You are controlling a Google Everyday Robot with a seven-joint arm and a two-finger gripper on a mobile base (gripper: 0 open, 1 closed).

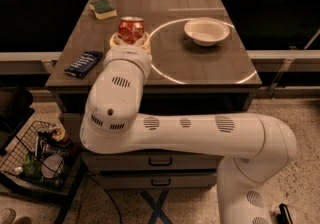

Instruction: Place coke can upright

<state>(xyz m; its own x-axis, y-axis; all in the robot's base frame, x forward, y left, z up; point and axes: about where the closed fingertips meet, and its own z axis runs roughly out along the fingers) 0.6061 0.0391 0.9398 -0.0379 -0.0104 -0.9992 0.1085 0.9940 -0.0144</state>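
The red coke can stands upright with its silver top facing up, over the left middle of the brown tabletop. My gripper is at the end of the white arm, right below the can, and its cream-coloured fingers wrap around the can's lower part. The can's base is hidden by the gripper, so I cannot tell if it touches the table.
A white bowl sits at the right back of the table. A green and yellow sponge lies at the back left. A dark blue snack packet lies near the left edge. Drawers are below, and a wire basket stands on the floor at left.
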